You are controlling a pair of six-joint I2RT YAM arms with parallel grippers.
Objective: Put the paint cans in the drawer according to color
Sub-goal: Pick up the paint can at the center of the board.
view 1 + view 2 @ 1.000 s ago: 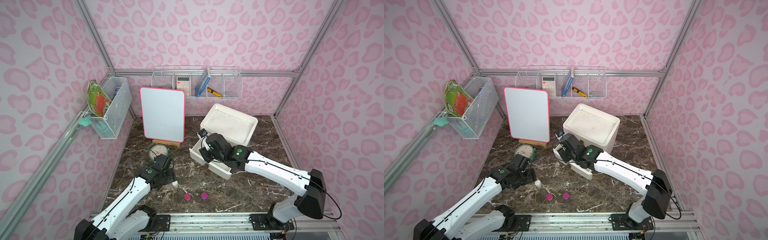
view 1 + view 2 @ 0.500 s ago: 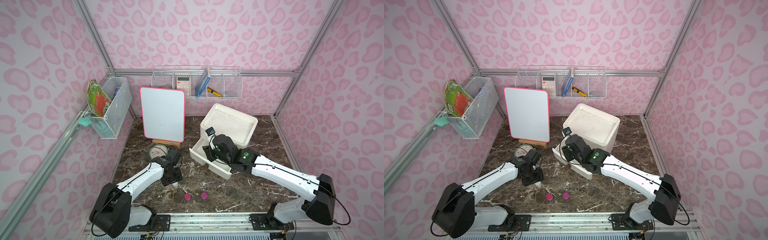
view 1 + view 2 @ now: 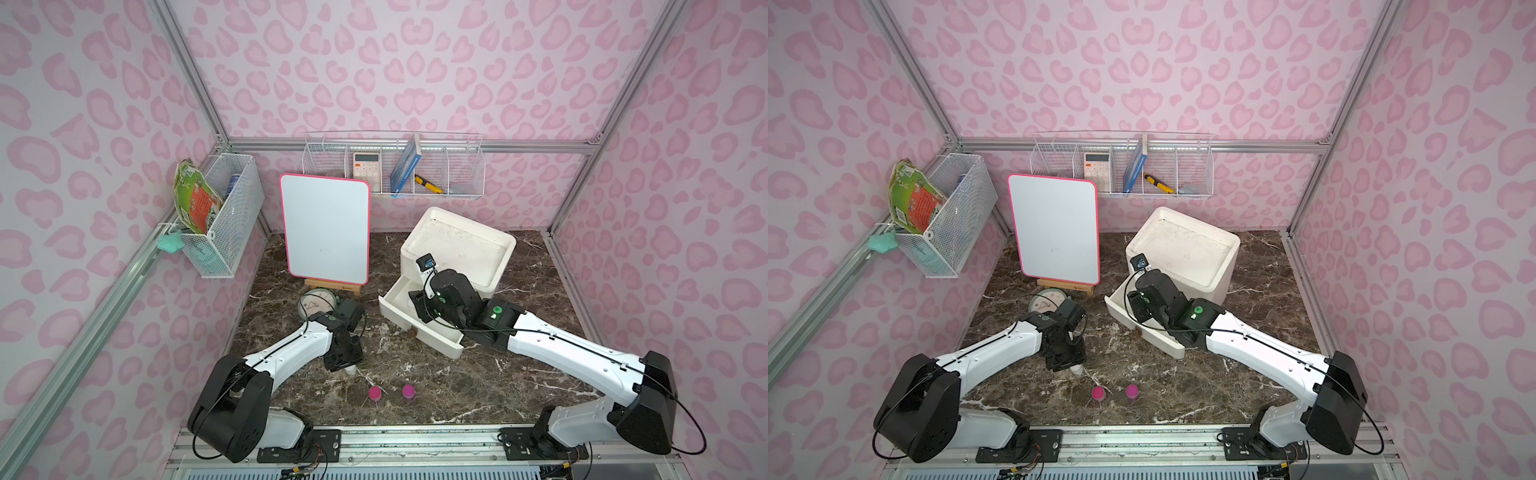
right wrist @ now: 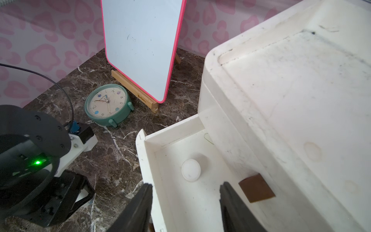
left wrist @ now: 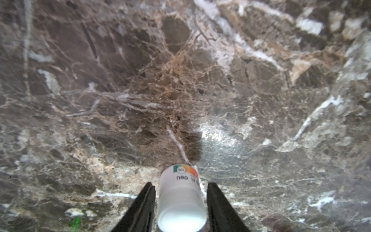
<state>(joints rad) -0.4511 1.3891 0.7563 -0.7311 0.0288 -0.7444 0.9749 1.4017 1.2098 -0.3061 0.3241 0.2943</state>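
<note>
A white paint can (image 5: 180,196) stands upright on the marble between the fingers of my left gripper (image 5: 180,183), with a thin gap on each side, so the gripper is open around it. In both top views that can (image 3: 351,370) peeks out under the left gripper (image 3: 345,363). Two pink paint cans (image 3: 375,392) (image 3: 408,390) stand near the front edge. The white drawer chest (image 3: 457,249) has its lowest drawer (image 4: 144,160) pulled out, with another white paint can (image 4: 191,170) inside. My right gripper (image 4: 186,185) hangs open above that drawer, holding nothing.
A pink-framed whiteboard (image 3: 325,232) on a wooden stand and a green clock (image 4: 107,104) lie behind the left arm. Wire baskets (image 3: 220,216) (image 3: 395,166) hang on the walls. A brown tab handle (image 4: 257,187) juts from the chest beside the right fingers.
My left gripper has come down over the white can and its jaws have narrowed around it. The right gripper has shifted slightly over the open drawer, its opening unchanged.
</note>
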